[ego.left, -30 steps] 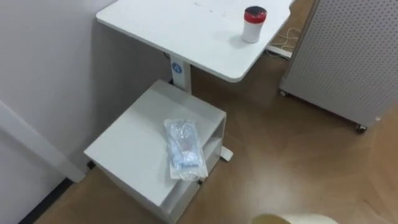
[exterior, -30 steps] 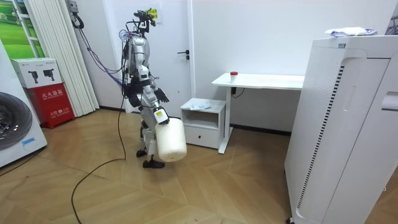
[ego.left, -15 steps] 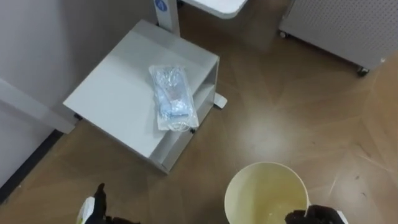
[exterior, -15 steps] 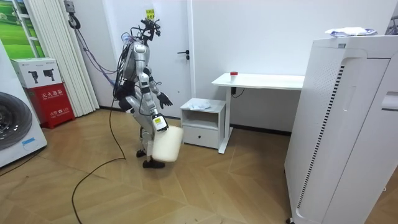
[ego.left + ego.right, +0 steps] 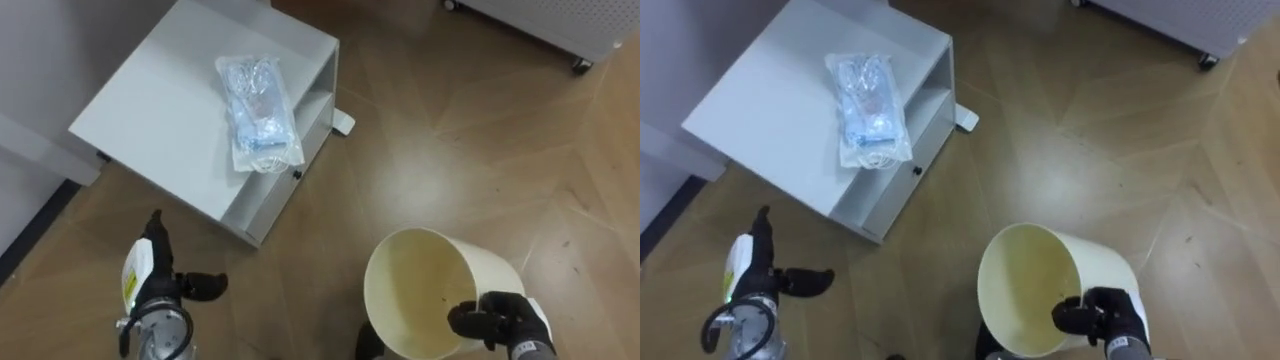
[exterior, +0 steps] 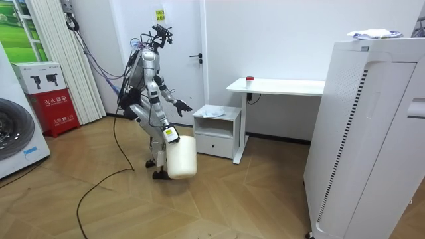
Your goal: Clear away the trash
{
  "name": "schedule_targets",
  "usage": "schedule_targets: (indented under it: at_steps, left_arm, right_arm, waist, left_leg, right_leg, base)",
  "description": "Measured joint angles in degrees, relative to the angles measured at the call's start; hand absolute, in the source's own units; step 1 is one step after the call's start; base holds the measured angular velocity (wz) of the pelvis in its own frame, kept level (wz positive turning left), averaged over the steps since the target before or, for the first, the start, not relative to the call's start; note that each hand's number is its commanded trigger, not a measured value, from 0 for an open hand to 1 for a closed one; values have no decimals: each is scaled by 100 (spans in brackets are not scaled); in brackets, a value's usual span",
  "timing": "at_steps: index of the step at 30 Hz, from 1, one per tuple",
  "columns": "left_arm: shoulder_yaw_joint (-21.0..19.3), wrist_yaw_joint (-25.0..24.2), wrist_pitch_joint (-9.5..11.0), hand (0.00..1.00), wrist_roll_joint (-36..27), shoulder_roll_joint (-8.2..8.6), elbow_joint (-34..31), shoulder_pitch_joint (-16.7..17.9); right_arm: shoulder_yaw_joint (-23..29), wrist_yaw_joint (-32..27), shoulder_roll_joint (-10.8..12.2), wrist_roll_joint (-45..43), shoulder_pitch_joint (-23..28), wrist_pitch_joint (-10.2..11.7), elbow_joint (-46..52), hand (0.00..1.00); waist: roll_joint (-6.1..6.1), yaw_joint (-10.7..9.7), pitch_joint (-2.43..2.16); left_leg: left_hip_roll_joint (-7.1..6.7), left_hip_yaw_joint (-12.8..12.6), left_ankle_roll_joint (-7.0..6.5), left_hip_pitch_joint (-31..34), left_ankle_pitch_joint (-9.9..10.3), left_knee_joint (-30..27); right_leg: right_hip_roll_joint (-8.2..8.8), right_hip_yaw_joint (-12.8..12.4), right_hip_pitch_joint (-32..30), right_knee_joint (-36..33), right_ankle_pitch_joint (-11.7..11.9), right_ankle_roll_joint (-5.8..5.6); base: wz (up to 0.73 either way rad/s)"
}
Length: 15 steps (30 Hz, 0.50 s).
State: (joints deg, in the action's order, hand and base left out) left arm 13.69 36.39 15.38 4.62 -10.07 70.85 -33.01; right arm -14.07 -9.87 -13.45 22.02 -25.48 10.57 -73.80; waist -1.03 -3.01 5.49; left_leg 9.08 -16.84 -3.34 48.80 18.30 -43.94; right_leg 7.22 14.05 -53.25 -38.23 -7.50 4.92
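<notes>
Two hands frame the job, and only the left hand [image 5: 160, 285] is free. It hovers at the lower left of the frame, fingers straight and thumb spread wide, holding nothing. The right hand [image 5: 500, 322], at the lower right, is curled over the rim of a cream bin [image 5: 420, 280], whose open mouth is tipped up toward the camera.

The garbage is a clear plastic packet [image 5: 258, 112] with something blue inside. It lies flat on the low white counter [image 5: 150, 110] in the upper left of the frame. Its long axis runs up and down the frame, leaning slightly from upper left to lower right, and its lower end sits close to the counter's edge. From the left hand the packet lies upward and a little to the right, well apart, with bare counter top and wooden floor between. The bin is to the packet's lower right, also apart.

The left hand looks the nearer and likelier one to reach. It would probably have to travel up the frame and meet the packet's near short end first.
</notes>
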Motion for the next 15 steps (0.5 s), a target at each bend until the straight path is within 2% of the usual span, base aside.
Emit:
schedule_targets:
  at_steps: [4, 9, 14, 15]
  left_arm:
    - [11, 272, 15, 0, 4, -18, -69, -250]
    - [27, 495, 15, 0, 3, -57, -120, -344]
    - [142, 700, 18, 0, -3, -83, -116, -490]
    - [264, 786, 19, 0, -29, -116, -117, -558]
  right_arm:
    - [-100, -1, -33, 41, -47, 3, 29, 100]
    - [-204, 14, -35, 70, -142, 2, 30, 100]
    - [-363, 51, -17, 73, -165, -2, 47, 100]
    - [-437, 43, -17, 84, -196, -6, 62, 100]
  waist:
    - [2, -47, 9]
    - [36, -180, 32]
    - [27, -270, 48]
    - [14, -319, 58]
  left_leg:
    - [25, 6, -7, 252, 60, -216]
    - [35, 8, 2, 443, 126, -439]
    - [128, 28, 32, 544, 190, -597]
    - [138, 43, 33, 594, 190, -635]
  right_leg:
    - [35, -17, -275, -247, -72, 28]
    - [92, -52, -521, -554, -192, 72]
    - [48, -35, -596, -661, -236, 120]
    - [48, -22, -630, -683, -239, 128]
  base:
    - [-1]
    - [1]
    - [-3]
    - [0]
